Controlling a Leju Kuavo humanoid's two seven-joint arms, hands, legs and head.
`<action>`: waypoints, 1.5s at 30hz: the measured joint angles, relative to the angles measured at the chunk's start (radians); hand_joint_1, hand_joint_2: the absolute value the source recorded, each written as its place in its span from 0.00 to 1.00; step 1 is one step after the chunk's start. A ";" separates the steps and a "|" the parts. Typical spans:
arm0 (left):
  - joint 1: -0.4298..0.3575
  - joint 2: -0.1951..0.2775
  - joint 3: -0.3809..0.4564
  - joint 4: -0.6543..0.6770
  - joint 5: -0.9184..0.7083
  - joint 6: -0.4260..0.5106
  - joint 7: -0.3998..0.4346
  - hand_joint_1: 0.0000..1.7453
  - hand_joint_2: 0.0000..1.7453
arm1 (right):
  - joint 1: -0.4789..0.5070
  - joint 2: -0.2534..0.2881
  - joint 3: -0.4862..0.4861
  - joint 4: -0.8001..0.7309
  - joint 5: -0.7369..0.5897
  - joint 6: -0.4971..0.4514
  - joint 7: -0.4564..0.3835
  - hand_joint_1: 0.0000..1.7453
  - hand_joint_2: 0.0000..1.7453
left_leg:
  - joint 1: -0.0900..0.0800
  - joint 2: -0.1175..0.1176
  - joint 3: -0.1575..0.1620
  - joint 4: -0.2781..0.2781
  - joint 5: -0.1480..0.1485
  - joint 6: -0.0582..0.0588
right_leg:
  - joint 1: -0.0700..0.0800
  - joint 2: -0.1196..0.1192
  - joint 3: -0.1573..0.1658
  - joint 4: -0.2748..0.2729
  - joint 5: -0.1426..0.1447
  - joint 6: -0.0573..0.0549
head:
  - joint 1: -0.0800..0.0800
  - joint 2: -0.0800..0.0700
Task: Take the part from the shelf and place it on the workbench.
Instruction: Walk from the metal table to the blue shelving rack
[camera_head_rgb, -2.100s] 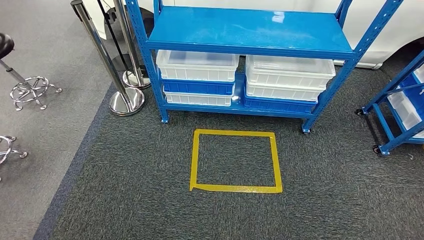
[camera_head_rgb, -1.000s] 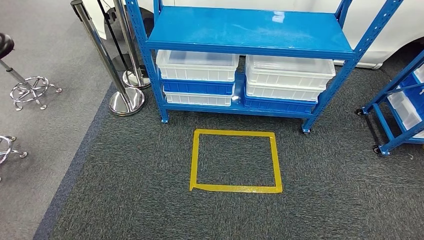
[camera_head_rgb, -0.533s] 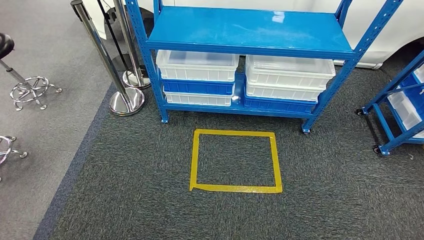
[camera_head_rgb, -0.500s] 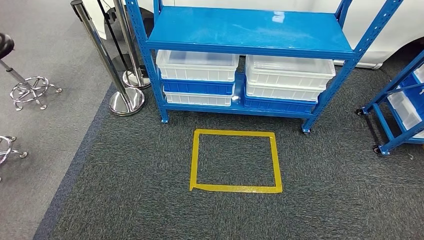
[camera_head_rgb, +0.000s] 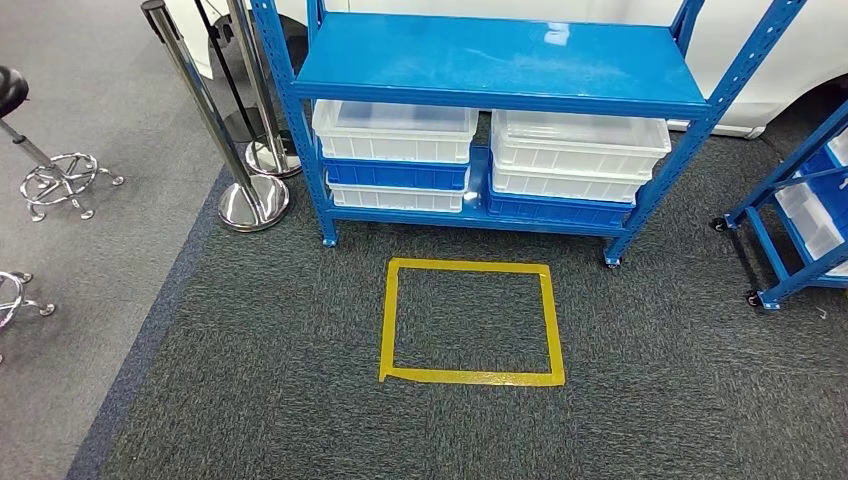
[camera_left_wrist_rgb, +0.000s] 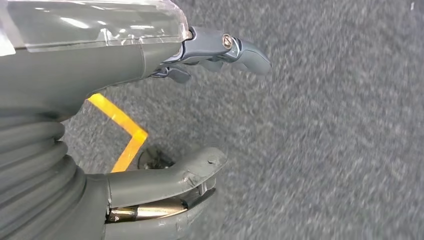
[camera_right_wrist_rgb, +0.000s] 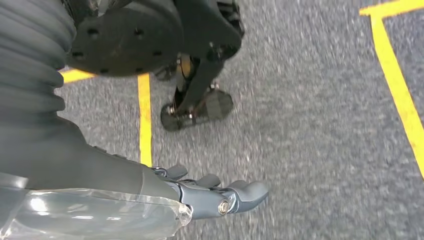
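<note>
The blue shelf (camera_head_rgb: 500, 62) stands ahead in the head view, its top board bare. Under that board sit two white bins (camera_head_rgb: 395, 130) (camera_head_rgb: 578, 142) stacked over blue bins (camera_head_rgb: 395, 174); what they hold is hidden. My left hand (camera_left_wrist_rgb: 125, 65) hangs over grey carpet, thumb and fingers (camera_left_wrist_rgb: 235, 47) apart, holding nothing. Over the carpet near yellow tape, my right hand (camera_right_wrist_rgb: 165, 187) hangs with its fingers (camera_right_wrist_rgb: 240, 192) stretched out and nothing in them.
A yellow tape square (camera_head_rgb: 470, 376) marks the dark carpet in front of the shelf. Chrome stanchions (camera_head_rgb: 250, 200) stand at the shelf's left, stool bases (camera_head_rgb: 60, 185) farther left. A second blue rack on wheels (camera_head_rgb: 790, 215) with bins is at the right.
</note>
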 joint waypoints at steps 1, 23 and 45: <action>0.001 0.000 -0.002 0.000 -0.004 -0.017 0.007 0.00 1.00 | 0.001 0.000 0.000 0.000 0.000 0.003 0.004 0.00 1.00 | 0.000 0.000 0.000 0.000 0.000 0.000 | 0.000 0.000 0.000 0.000 0.000 0.000 | 0.000 0.000; 0.009 0.010 -0.002 0.000 0.008 -0.116 0.073 0.00 1.00 | 0.006 0.000 0.011 0.000 0.013 0.014 0.033 0.00 1.00 | 0.000 0.000 0.000 0.000 0.000 0.000 | 0.000 0.000 0.000 0.000 0.000 0.000 | 0.000 0.000; 0.004 0.021 0.048 0.000 0.041 -0.162 0.125 0.00 1.00 | 0.006 0.000 0.013 0.000 0.045 0.041 0.044 0.00 1.00 | -0.001 0.000 -0.001 0.001 0.000 0.001 | -0.002 0.000 0.000 -0.001 0.001 0.001 | 0.000 0.000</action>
